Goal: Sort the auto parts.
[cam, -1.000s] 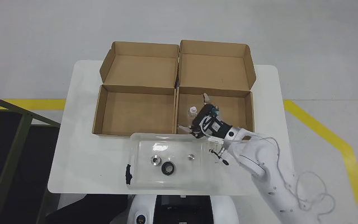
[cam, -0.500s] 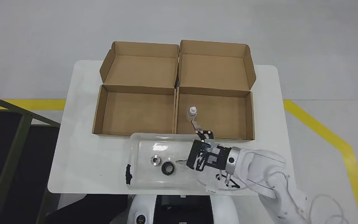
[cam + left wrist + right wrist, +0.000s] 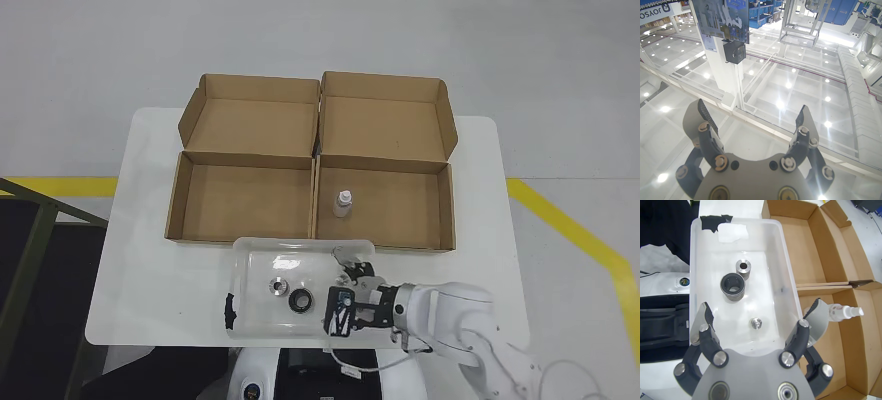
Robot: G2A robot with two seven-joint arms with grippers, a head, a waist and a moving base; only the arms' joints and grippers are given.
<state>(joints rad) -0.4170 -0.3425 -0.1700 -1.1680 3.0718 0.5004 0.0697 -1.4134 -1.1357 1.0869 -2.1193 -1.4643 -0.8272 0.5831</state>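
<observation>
Right gripper (image 3: 761, 305), jaws apart and empty, poised over the clear bin (image 3: 761, 285): the small silver part (image 3: 756, 323) stands upright directly below, between its fingers, with the dark ring (image 3: 732, 287) and grey bush (image 3: 743, 269) lying farther ahead.

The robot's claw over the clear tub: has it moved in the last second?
Yes. The right gripper drew back from the right cardboard box, where the white bottle lies, to above the clear bin, nearer the robot.
</observation>
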